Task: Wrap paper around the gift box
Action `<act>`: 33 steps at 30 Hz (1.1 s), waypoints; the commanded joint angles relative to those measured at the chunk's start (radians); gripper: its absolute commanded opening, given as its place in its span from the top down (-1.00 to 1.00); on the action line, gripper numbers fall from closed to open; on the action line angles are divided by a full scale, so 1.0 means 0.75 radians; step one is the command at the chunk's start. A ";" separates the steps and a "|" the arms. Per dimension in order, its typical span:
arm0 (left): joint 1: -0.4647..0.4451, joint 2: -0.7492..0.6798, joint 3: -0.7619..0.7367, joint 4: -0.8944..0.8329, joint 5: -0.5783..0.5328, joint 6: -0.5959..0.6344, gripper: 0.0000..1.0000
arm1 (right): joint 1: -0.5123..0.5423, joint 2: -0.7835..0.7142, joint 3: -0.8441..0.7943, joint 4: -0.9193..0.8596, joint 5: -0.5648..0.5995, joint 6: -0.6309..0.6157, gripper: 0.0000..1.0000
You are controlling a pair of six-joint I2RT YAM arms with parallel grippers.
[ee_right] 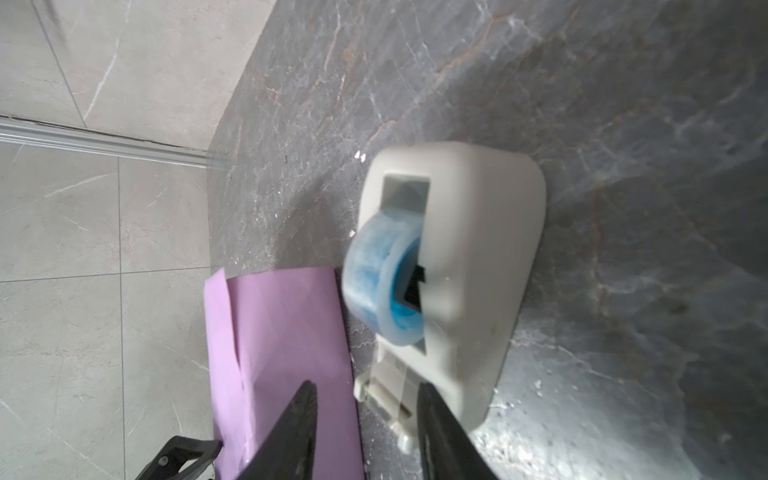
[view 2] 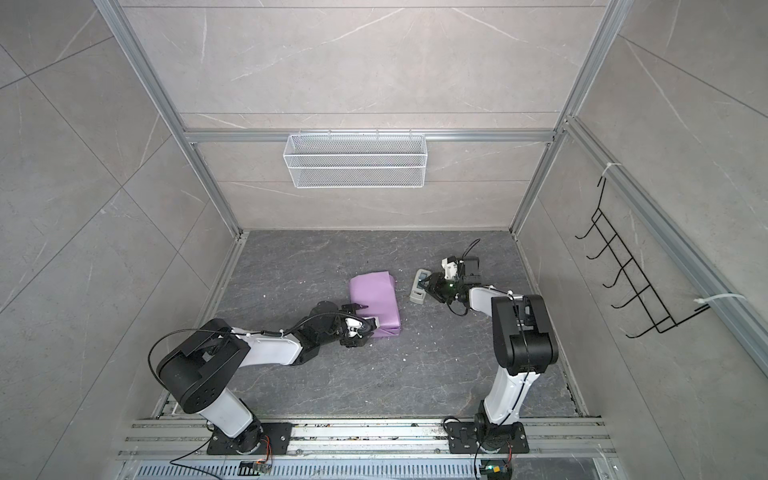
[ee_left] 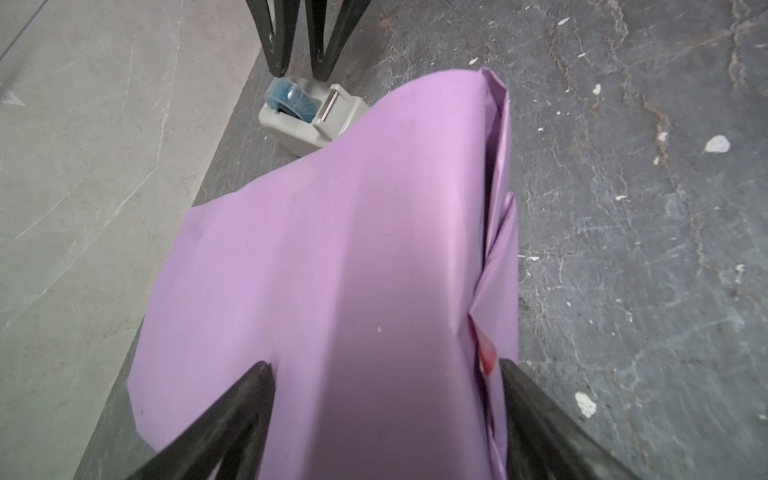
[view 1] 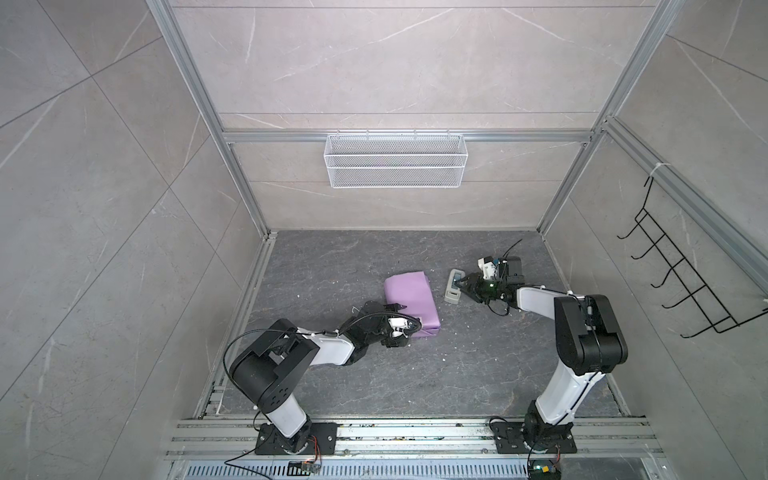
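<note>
Gift box hidden inside lilac paper (view 1: 409, 301), laid centrally on table (view 1: 374, 374); left gripper (ee_left: 384, 365) spread over its end. Blue tape roll (ee_right: 374, 274) seated in dispenser (ee_right: 478, 249), cutter end straddled by narrowly parted right gripper (ee_right: 365, 385).

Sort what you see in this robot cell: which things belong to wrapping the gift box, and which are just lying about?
Belong to the job:
lilac paper, folded into a parcel, the gift box presumably hidden inside
grey-white tape dispenser with its blue roll

Just lying about:
white wire basket on the back wall
black hook rack on the side wall
white scraps
</note>
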 commanded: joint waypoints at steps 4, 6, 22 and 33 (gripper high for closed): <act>0.008 0.018 0.018 -0.084 0.038 -0.040 -0.65 | -0.002 0.070 0.029 0.047 -0.025 0.047 0.21; 0.008 0.018 0.018 -0.084 0.040 -0.042 -0.65 | -0.002 0.085 0.032 0.033 -0.018 0.048 0.23; 0.008 0.017 0.019 -0.082 0.042 -0.042 -0.65 | -0.002 0.161 0.030 -0.048 -0.008 0.084 0.40; 0.008 0.016 0.020 -0.081 0.042 -0.046 -0.65 | -0.003 0.189 0.025 -0.057 -0.012 0.100 0.47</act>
